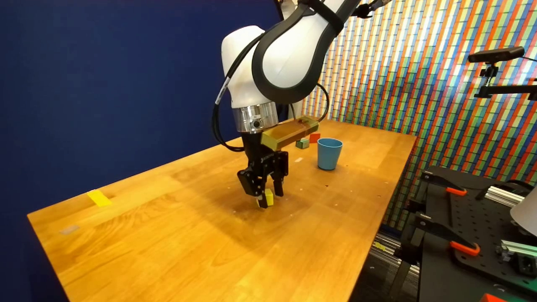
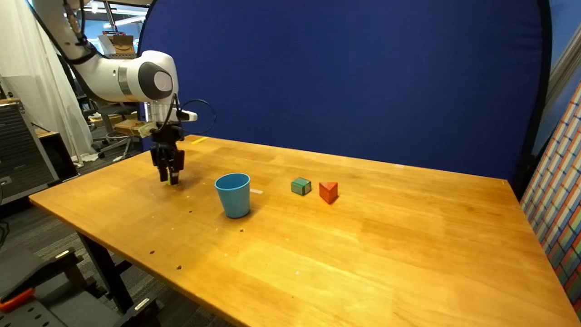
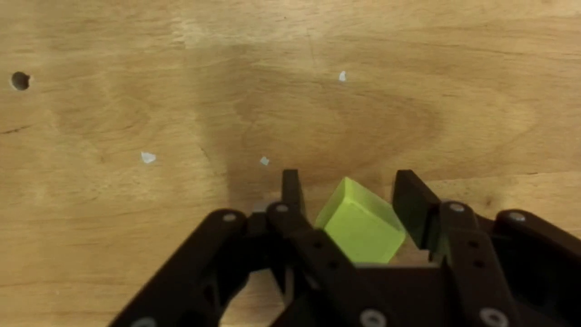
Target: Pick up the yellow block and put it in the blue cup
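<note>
Wrist view, from its left: a drilled hole [image 3: 20, 81] and pale flecks [image 3: 148, 157] mark the wooden tabletop [image 3: 113, 91]; then comes the Robotiq gripper [image 3: 348, 195], partly open, its fingers [image 3: 415, 209] standing on either side of the yellow cube [image 3: 363, 231]. The cube sits askew, corner toward each finger, so closing would probably turn it square before the flat pads could hold it. Whether either finger touches it I cannot tell; it looks unheld, resting on the wood. Both exterior views show the gripper pointing down with its tips close to the table, presumably because so low a cube must be taken near its base.

Rightward of the gripper in an exterior view, a flat yellow strip [image 2: 199, 140], likely tape, lies by the far edge. Next stands the light-blue cup [image 2: 233, 197], upright and well apart from the cube, mouth upward, which suits a drop from above; its floor is hidden. Farther right, the green block [image 2: 301, 186] and the red triangular block [image 2: 328, 192] lie near each other, beyond the cup, so they should not hinder the carry.
</note>
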### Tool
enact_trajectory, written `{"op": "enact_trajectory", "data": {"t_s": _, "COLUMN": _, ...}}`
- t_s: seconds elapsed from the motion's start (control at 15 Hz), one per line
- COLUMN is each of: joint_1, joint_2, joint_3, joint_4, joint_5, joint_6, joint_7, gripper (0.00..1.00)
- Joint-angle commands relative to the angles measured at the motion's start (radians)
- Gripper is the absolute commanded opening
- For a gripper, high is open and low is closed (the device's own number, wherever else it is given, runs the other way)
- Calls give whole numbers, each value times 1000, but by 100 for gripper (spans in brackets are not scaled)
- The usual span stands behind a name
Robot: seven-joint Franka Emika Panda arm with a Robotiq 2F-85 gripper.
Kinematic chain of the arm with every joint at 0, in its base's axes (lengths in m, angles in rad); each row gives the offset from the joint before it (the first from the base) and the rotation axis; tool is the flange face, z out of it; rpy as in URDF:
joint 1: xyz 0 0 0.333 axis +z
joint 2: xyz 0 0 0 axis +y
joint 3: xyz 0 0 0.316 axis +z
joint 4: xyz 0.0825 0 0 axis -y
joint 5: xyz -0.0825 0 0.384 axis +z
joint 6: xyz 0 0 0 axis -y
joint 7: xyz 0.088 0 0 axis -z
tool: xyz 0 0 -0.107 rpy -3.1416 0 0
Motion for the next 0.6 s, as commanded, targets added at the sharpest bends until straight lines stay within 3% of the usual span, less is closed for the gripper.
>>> {"op": "enact_trajectory", "data": {"t_s": 0.0, "joint_1": 19, "joint_2": 14, "joint_3": -27, "joint_4": 15, "joint_5": 44, "joint_6": 9, "joint_7": -31, "gripper": 27}}
{"op": "enact_trajectory", "data": {"t_s": 0.13, "joint_1": 16, "joint_2": -22, "joint_3": -38, "joint_4": -10, "joint_5": 52, "joint_6": 4, "joint_7": -23, "gripper": 13}}
{"op": "enact_trajectory", "data": {"t_s": 0.27, "joint_1": 14, "joint_2": -80, "joint_3": -64, "joint_4": -53, "joint_5": 45, "joint_6": -5, "joint_7": -2, "gripper": 8}}
{"op": "enact_trajectory", "data": {"t_s": 0.53, "joint_1": 13, "joint_2": -169, "joint_3": -119, "joint_4": -99, "joint_5": 22, "joint_6": -20, "joint_7": 27, "gripper": 10}}
